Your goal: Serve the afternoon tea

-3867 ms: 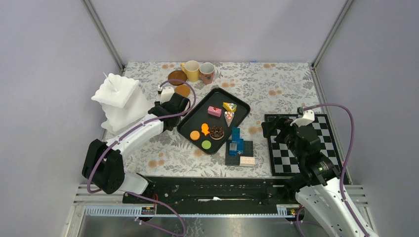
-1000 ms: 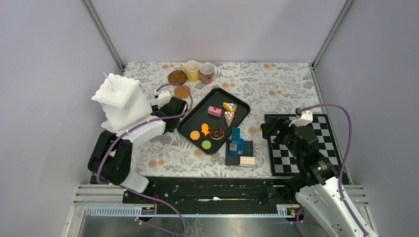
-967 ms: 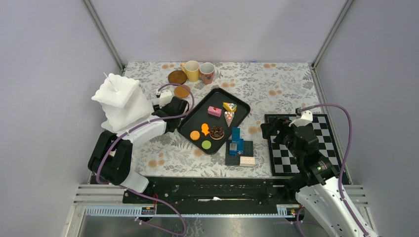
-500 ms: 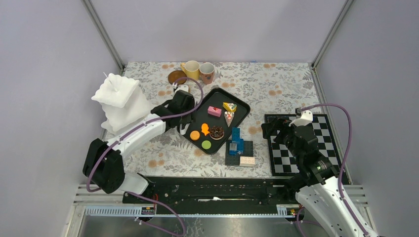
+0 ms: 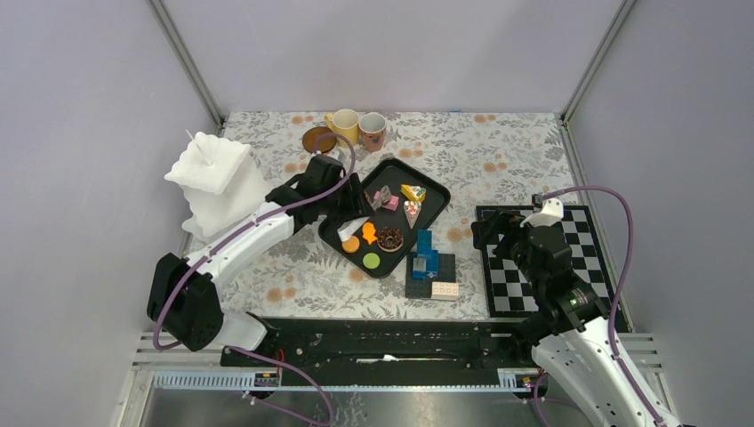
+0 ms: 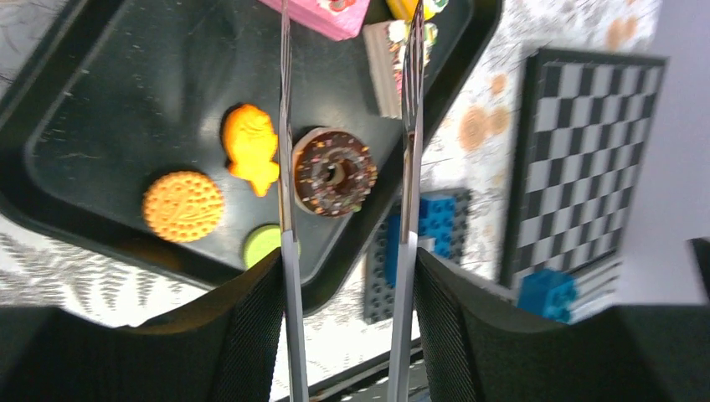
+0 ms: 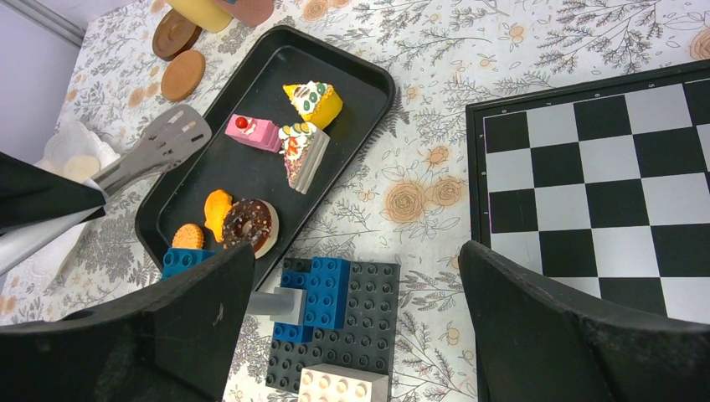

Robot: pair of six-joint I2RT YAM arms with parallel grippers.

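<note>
Left pincer (image 6: 346, 276) of mine is clamped on the metal tongs (image 6: 285, 126), my arm stretched over the tray (image 6: 92, 75); right pincer (image 7: 356, 261) stays wide apart.

The left wrist view's top edge cropped the tips of the metal tongs (image 6: 285, 167) and the pink rectangular cake (image 6: 322, 12); one tong arm partly hid the round green cookie (image 6: 261, 244).

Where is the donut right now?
In the top view the donut lies at the near end of the black tray, right of the orange fish cookie and left of the blue brick stack.
</note>
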